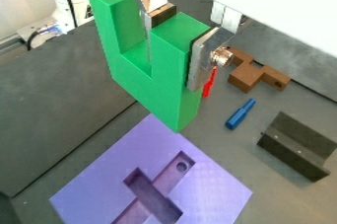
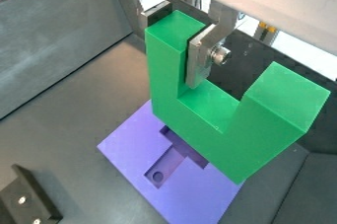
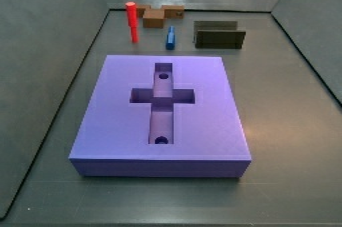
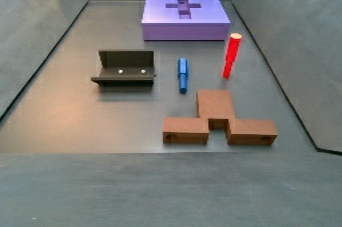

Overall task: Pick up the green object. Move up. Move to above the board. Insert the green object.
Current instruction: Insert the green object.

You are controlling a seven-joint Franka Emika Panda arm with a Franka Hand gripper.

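Observation:
The green object (image 1: 152, 70), a bright green U-shaped piece, hangs in my gripper (image 1: 171, 50) in both wrist views (image 2: 231, 110). The gripper (image 2: 171, 50) is shut on one of its prongs; one silver finger (image 1: 200, 62) presses on the prong's outer face and the other sits in the slot. The purple board (image 1: 112, 196) with its cross-shaped recess lies below the piece, well apart from it, and also shows in a wrist view (image 2: 129, 144). Both side views show the board (image 3: 201, 121) (image 4: 158, 23) but neither the gripper nor the green object.
A red peg (image 3: 132, 21) (image 4: 230, 54) stands upright beyond the board. A blue peg (image 3: 171, 37) (image 4: 182, 72), a brown piece (image 3: 163, 14) (image 4: 221, 121) and the dark fixture (image 3: 219, 35) (image 4: 123, 68) sit near it. Grey walls enclose the floor.

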